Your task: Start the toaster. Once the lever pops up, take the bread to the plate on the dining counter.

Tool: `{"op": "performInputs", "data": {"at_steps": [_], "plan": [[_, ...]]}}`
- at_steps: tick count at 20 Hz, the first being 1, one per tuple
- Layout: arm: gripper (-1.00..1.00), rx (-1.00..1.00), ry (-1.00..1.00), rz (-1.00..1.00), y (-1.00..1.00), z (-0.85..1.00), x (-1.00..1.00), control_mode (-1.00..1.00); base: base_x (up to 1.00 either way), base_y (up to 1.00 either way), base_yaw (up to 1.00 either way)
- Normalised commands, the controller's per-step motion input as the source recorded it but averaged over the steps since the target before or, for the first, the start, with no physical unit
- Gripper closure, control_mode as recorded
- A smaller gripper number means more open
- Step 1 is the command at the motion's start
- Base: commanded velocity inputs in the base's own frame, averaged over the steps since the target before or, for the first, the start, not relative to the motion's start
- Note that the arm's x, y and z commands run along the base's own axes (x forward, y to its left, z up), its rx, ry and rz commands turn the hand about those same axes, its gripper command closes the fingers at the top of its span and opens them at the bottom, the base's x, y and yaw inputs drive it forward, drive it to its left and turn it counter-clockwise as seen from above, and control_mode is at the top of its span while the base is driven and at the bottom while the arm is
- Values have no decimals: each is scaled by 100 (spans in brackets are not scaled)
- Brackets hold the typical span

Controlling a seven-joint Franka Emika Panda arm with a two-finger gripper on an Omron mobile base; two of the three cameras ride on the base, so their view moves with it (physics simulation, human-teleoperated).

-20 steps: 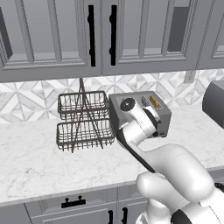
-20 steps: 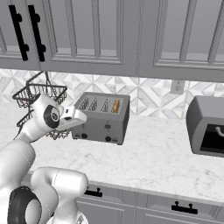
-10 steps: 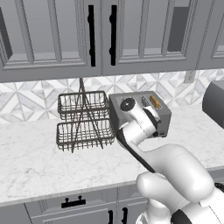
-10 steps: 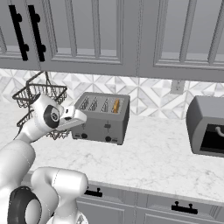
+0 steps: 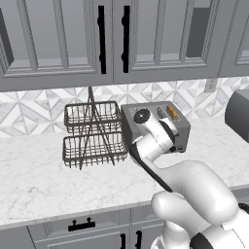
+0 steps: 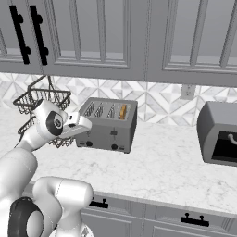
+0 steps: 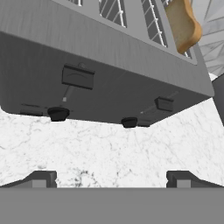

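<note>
1. The toaster (image 6: 109,124) stands on the marble worktop (image 6: 166,166) against the patterned backsplash, its grey front turned toward the arm.
2. The bread (image 7: 183,24) sits upright in an end slot, its tan top above the slot; from the right base view it is the rightmost slot (image 6: 122,111).
3. Two dark slider tabs show on the front in the hand view; the nearer lever (image 7: 78,77) sits high on its track, the other (image 7: 164,104) farther along the same face.
4. Two black round knobs (image 7: 58,114) sit along the lower edge of that face.
5. The gripper (image 7: 111,178) hangs just in front of the toaster with its jaws spread wide and nothing between them; bare marble lies between the finger tips and the toaster's base.
6. A two-tier dark wire basket rack (image 5: 93,136) stands just beside the toaster, on the arm's left.
7. A grey boxy appliance (image 6: 219,133) with a dark opening stands well apart on the right.
8. Grey wall cabinets with black handles (image 5: 101,39) hang above; a wall outlet (image 6: 187,91) is on the backsplash.
9. No brand, label or writing can be read.
</note>
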Motion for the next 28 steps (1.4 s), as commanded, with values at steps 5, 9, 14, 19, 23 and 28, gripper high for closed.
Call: {"op": "performInputs", "data": {"at_steps": [5, 9, 14, 19, 23, 28], "plan": [[-100, 0, 0, 0, 0, 0, 0, -100, 0, 0, 0], [-100, 0, 0, 0, 0, 0, 0, -100, 0, 0, 0], [-100, 0, 0, 0, 0, 0, 0, -100, 0, 0, 0], [-100, 0, 0, 0, -4, 0, 0, -100, 0, 0, 0], [-100, 19, -3, 0, -25, 5, 0, -100, 0, 0, 0], [-100, 21, -11, 0, -26, 23, -4, -100, 0, 0, 0]]}}
